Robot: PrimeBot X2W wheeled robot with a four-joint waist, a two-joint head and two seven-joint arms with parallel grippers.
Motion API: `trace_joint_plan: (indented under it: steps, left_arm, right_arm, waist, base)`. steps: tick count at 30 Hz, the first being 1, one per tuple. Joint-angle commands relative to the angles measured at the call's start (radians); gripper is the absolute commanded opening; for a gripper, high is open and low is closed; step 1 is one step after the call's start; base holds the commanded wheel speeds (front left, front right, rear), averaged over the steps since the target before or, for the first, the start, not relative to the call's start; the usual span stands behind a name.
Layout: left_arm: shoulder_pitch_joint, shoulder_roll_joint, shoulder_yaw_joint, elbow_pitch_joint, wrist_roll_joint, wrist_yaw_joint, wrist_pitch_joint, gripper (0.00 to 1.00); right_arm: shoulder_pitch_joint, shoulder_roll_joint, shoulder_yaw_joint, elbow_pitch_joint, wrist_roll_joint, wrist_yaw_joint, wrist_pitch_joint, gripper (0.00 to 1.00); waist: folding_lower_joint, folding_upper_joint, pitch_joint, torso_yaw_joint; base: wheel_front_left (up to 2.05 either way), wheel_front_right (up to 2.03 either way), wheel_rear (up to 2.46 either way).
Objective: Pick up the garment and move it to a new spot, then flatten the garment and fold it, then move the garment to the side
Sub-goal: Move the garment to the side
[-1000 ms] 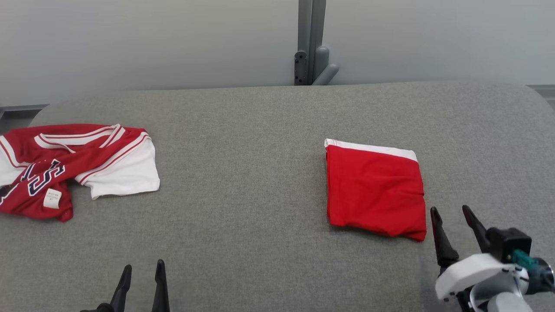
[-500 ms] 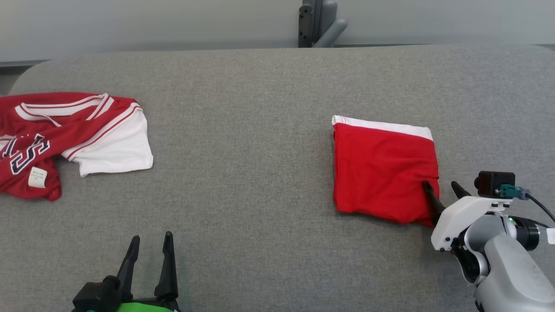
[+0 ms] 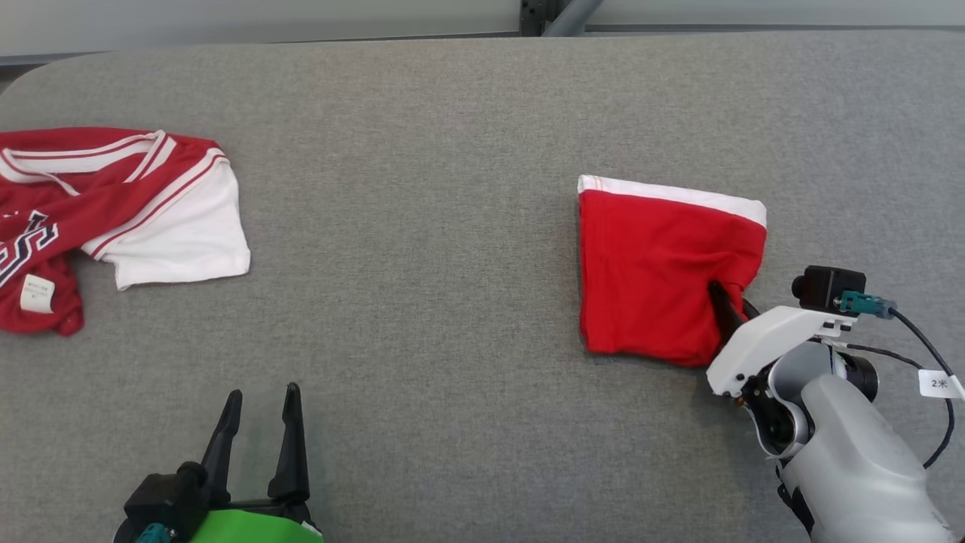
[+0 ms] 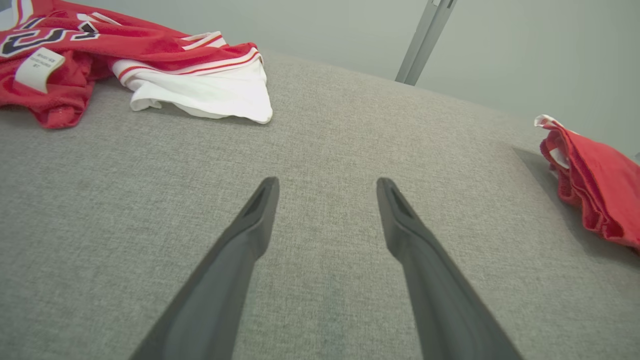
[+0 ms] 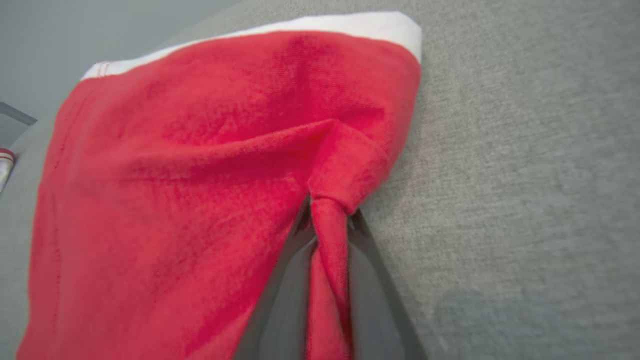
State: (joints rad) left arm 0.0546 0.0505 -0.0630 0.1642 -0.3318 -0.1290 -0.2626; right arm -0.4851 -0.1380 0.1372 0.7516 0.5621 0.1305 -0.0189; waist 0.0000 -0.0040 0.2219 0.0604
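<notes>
The folded garment (image 3: 648, 279), a soft red knit squared into a rough rectangle with a white band (image 3: 671, 194) along its far edge, lies on the right half of the padded table (image 3: 452, 226), whose grey cover has a coarse woven texture and rounded corners. The right gripper (image 3: 730, 300) has its two dark tapered fingers pressed together on the garment's near right edge, pinching a ridge of cloth between them. In the right wrist view the fabric bunches into a tight upright pleat in that nip, and soft wrinkles fan out from it across the red panel. The left gripper (image 3: 264, 390) hovers over bare table at the lower left, its smooth, blade-shaped fingers spread apart and holding nothing. Well apart from the folded piece, at the table's far left, a crumpled jersey (image 3: 151, 204) lies in a loose heap, red mesh with a white sleeve, striped trim, dark lettering and a small white label (image 3: 36, 292)
</notes>
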Motion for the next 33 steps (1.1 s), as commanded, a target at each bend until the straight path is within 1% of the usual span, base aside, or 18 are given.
trace_joint_plan:
  steps: [1, 3, 4, 10, 13, 16, 20, 24, 26, 28, 33]
  left_arm:
    - [-0.010, 0.001, 0.004, -0.007, 0.006, -0.003, -0.003, 1.00]
    - [-0.008, 0.001, 0.002, -0.010, 0.007, -0.003, -0.003, 1.00]
    - [-0.008, 0.001, 0.002, -0.010, 0.007, -0.003, -0.003, 1.00]
    - [-0.038, 0.020, -0.020, -0.023, 0.011, -0.003, -0.003, 1.00]
    - [-0.066, 0.036, -0.047, -0.031, 0.017, -0.003, -0.003, 1.00]
    - [-0.095, 0.056, -0.064, -0.042, 0.014, -0.003, -0.003, 1.00]
    - [-0.129, 0.085, -0.081, -0.039, 0.018, -0.003, -0.003, 1.00]
    - [-0.147, 0.105, -0.086, -0.035, 0.014, -0.003, -0.003, 1.00]
    - [-0.152, 0.108, -0.075, -0.031, 0.005, -0.003, -0.003, 1.00]
    - [-0.152, 0.100, -0.065, -0.029, -0.013, -0.003, -0.001, 1.00]
    - [-0.136, 0.089, -0.047, -0.036, -0.032, 0.000, 0.000, 1.00]
  right_arm:
    - [-0.013, -0.018, 0.031, -0.005, 0.037, 0.000, -0.011, 0.00]
    - [-0.024, -0.032, 0.056, -0.011, 0.067, 0.000, -0.021, 0.00]
    - [-0.024, -0.032, 0.056, -0.011, 0.067, 0.000, -0.021, 0.00]
    - [-0.062, -0.075, 0.103, 0.009, 0.122, 0.000, -0.050, 0.00]
    - [-0.089, -0.103, 0.105, 0.033, 0.135, 0.000, -0.075, 0.00]
    - [-0.133, -0.130, 0.106, 0.055, 0.136, 0.000, -0.094, 0.00]
    - [-0.220, -0.187, 0.101, 0.110, 0.095, 0.000, -0.123, 0.00]
    - [-0.334, -0.246, 0.095, 0.172, 0.035, 0.000, -0.130, 0.00]
    - [-0.386, -0.286, 0.094, 0.206, -0.004, 0.000, -0.120, 0.00]
    - [-0.434, -0.328, 0.099, 0.239, -0.046, 0.000, -0.111, 0.00]
    - [-0.523, -0.426, 0.093, 0.320, -0.141, 0.000, -0.081, 0.00]
  waist:
    - [0.0000, 0.0040, 0.015, -0.050]
    - [0.0000, 0.0040, 0.023, -0.086]
    - [0.0000, 0.0040, 0.023, -0.086]
    - [0.0000, 0.0040, 0.065, -0.198]
    - [0.0000, 0.0040, 0.098, -0.230]
    - [0.0000, 0.0040, 0.141, -0.248]
    - [0.0000, 0.0040, 0.205, -0.244]
    - [0.0000, 0.0040, 0.265, -0.212]
    - [0.0000, 0.0040, 0.286, -0.191]
    - [0.0000, 0.0040, 0.303, -0.168]
    - [0.0000, 0.0040, 0.318, -0.119]
  base:
    - [0.00, 0.00, 0.00]
    - [0.00, 0.00, 0.00]
    - [0.00, 0.00, 0.00]
    - [0.00, 0.00, 0.00]
    - [0.00, 0.00, 0.00]
    - [0.00, 0.00, 0.00]
    - [0.00, 0.00, 0.00]
    - [0.00, 0.00, 0.00]
    - [0.00, 0.00, 0.00]
    - [0.00, 0.00, 0.00]
    - [0.00, 0.00, 0.00]
